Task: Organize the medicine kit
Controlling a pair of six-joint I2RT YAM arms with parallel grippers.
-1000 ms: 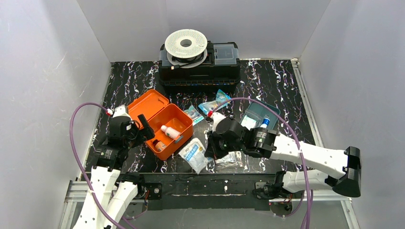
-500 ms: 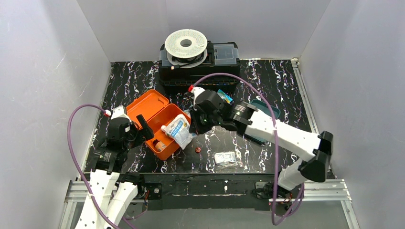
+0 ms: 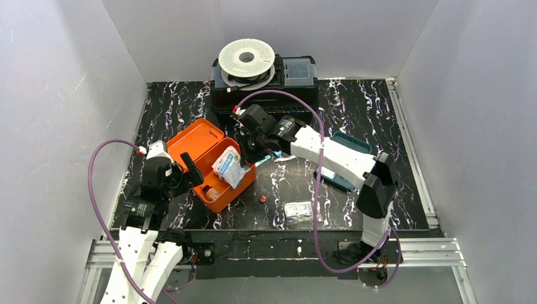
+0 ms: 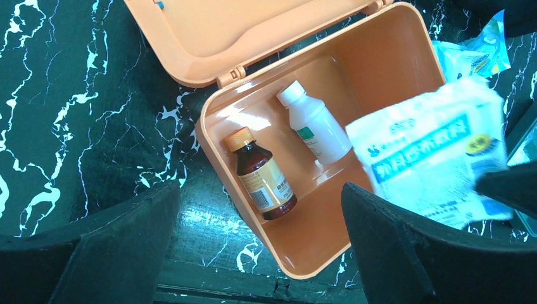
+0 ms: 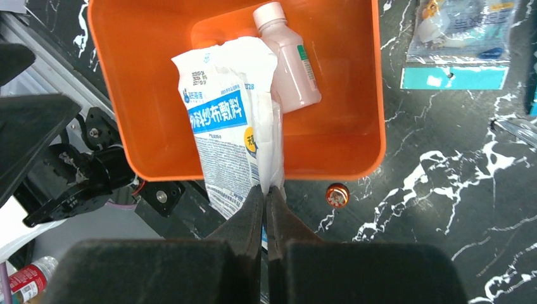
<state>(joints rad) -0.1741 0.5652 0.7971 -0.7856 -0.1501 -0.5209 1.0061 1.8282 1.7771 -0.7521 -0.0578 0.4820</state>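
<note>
Now, my right hand [image 5: 266, 190] pinching a white packet [image 5: 225, 120] over the open medicine kit [image 5: 375, 95], left hand [image 4: 259, 221] wide.

I see my right pincer [image 3: 246, 154] pinching a white packet [image 3: 228, 167] above the open orange medicine kit [image 3: 197, 142]. My left pincer [image 3: 185, 174] stands spread beside the kit's left wall. A clear pouch [image 3: 299, 209] lies on the counter [image 3: 354, 107].
</note>
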